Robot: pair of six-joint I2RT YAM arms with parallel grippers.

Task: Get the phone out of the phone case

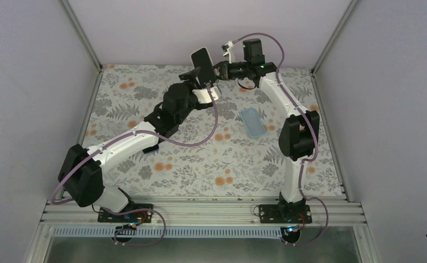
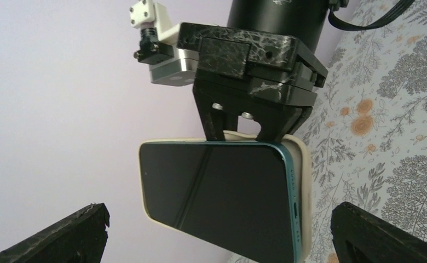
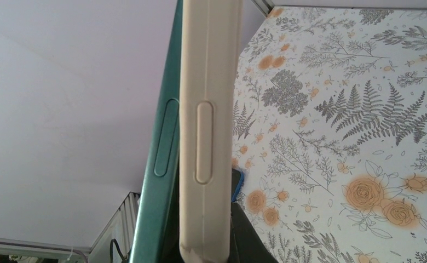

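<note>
A phone (image 2: 217, 192) with a dark screen and teal frame sits partly out of a cream case (image 2: 305, 186), held in the air at the back of the table (image 1: 202, 59). My right gripper (image 1: 217, 70) is shut on the case from the side. In the right wrist view, the phone's teal edge (image 3: 159, 164) stands apart from the cream case edge (image 3: 208, 109), with a dark gap between them at my right gripper (image 3: 206, 246). My left gripper (image 2: 218, 216) is wide open, one finger on each side of the phone and not touching it; it also shows in the top view (image 1: 199, 76).
A light blue flat case-like object (image 1: 252, 121) lies on the floral tablecloth (image 1: 200, 164) right of centre, beside the right arm; the corner of another, dark phone with a blue edge shows in the right wrist view (image 3: 237, 183). Grey walls close the back and sides.
</note>
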